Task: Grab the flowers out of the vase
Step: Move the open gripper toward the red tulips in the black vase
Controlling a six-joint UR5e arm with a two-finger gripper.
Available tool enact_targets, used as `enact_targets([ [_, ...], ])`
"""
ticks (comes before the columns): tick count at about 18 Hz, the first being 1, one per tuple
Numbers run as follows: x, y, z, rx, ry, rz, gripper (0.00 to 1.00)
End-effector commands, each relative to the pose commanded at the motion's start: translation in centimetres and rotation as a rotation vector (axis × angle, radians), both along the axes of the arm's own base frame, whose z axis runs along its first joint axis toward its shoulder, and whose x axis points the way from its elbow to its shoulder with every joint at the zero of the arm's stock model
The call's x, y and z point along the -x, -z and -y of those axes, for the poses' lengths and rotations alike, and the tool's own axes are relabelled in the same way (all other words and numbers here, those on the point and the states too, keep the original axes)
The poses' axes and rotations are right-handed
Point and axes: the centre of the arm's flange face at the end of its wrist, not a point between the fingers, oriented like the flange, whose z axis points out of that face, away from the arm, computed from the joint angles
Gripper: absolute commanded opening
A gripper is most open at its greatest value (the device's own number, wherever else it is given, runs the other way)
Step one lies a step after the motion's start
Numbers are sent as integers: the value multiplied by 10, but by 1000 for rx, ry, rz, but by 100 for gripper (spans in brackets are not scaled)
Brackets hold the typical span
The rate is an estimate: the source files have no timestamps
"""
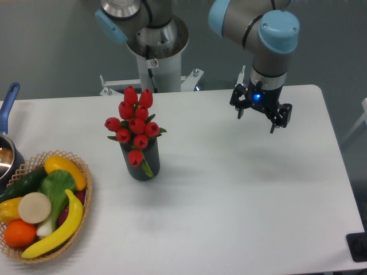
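Hand (257, 118) spread, well apart from flowers (134, 122) (in vase (140, 163)).

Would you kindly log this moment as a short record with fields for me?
flowers: red tulips, standing in the vase
vase: dark grey, upright, left of table centre
end effector: open, empty, above the table well right of the flowers
basket: wicker, front left, holding fruit and vegetables
pot: blue-handled, at the left edge
table: white

Pot (7, 150) and basket (34, 255) — cropped by the frame edges.
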Motion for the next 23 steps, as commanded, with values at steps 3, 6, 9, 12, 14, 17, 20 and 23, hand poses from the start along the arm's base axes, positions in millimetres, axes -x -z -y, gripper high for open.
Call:
enact_targets([
  [3, -3, 1, 0, -2, -7, 5, 100],
  [6, -19, -1, -18, -10, 18, 7, 100],
  [9, -26, -1, -25, -76, -43, 34, 100],
  [12, -51, -14, -27, -210, -93, 65, 100],
  [14, -69, -15, -25, -329, -118, 23, 100],
  [17, -92, -1, -18, -432, -111, -1, 100],
  [20, -97, 1, -19, -464, -97, 21, 100],
  [23, -117, -8, -21, -515, -70, 29, 100],
])
